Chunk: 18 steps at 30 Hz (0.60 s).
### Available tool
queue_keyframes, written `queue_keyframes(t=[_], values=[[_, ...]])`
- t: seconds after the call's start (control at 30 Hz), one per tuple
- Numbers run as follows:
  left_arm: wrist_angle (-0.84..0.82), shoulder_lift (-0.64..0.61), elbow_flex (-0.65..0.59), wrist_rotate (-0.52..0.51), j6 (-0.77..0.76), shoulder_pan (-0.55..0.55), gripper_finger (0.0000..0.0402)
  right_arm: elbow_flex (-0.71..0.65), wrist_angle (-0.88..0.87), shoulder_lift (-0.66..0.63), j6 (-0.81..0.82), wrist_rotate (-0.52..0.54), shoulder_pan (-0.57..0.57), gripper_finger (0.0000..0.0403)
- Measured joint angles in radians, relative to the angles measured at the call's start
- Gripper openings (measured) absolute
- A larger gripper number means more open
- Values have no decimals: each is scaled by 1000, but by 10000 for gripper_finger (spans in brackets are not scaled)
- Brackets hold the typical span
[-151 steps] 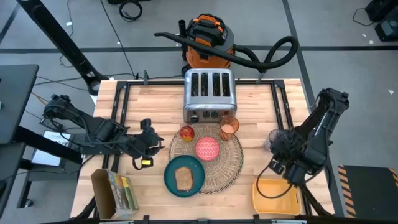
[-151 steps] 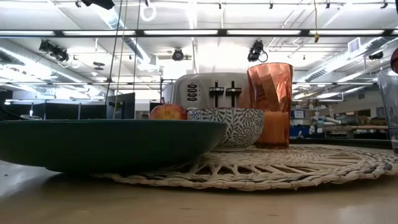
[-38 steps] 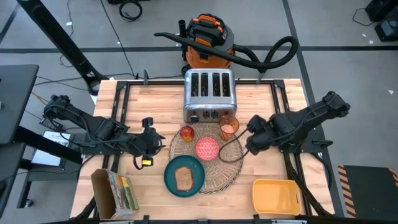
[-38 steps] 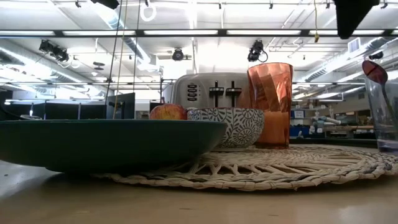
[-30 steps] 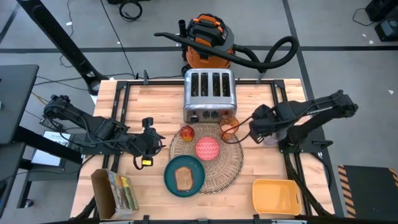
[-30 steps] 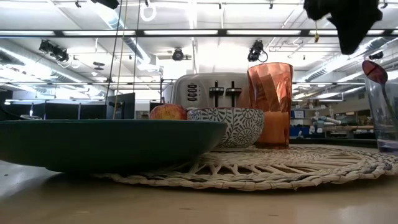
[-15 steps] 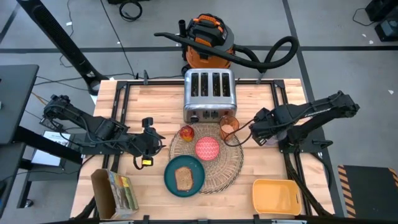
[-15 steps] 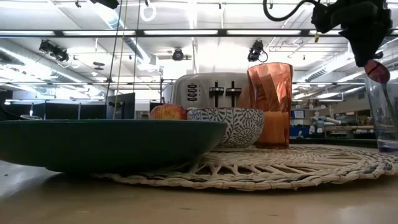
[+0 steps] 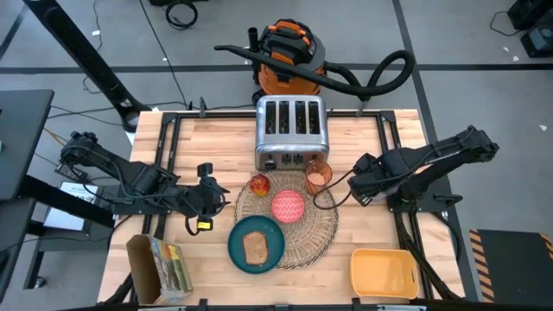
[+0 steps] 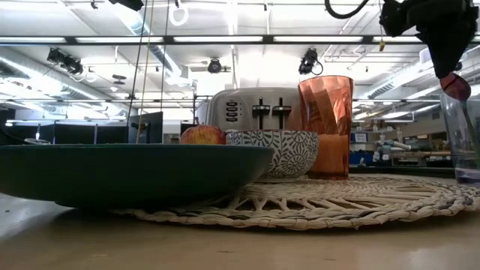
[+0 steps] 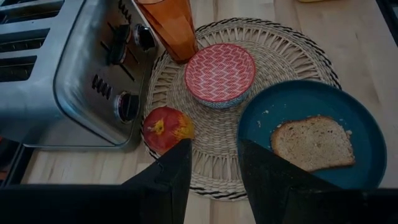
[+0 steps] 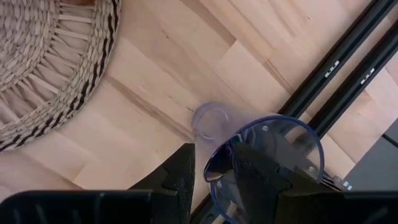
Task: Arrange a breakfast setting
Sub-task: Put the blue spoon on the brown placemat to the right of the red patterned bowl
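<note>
On the woven placemat (image 9: 298, 226) stand the pink-red bowl (image 9: 288, 206), the orange cup (image 9: 318, 176) and the apple (image 9: 259, 184). The teal plate (image 9: 257, 244) with the toast (image 9: 256, 248) overlaps its near left edge. The spoon (image 12: 216, 167) stands in a clear glass (image 12: 214, 118) to the right of the mat, bowl end up (image 10: 454, 85). My right gripper (image 12: 213, 155) is open just above it, with a finger on either side of the spoon's upper end. I cannot tell whether it touches. My left gripper (image 11: 214, 155) is open and empty to the left of the mat.
The chrome toaster (image 9: 291, 131) stands behind the mat. A yellow tray (image 9: 383, 272) lies at the near right corner and an open box (image 9: 164, 268) at the near left. Black rails (image 9: 393, 147) run along the table's sides.
My right gripper has moved away from the yellow tray, and now stands over the clear glass and the spoon. The glass and the spoon have shifted a little; the rest of the setting has kept still.
</note>
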Motion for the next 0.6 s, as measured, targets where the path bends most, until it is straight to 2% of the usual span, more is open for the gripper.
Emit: queue_keyframes(t=[0.3,0.6], values=[[0,0,0,0,1,0,139,-37,-1,-19,-2,44,19,114],[0,0,0,0,2,0,139,-120,-1,-135,78,41,19,113]])
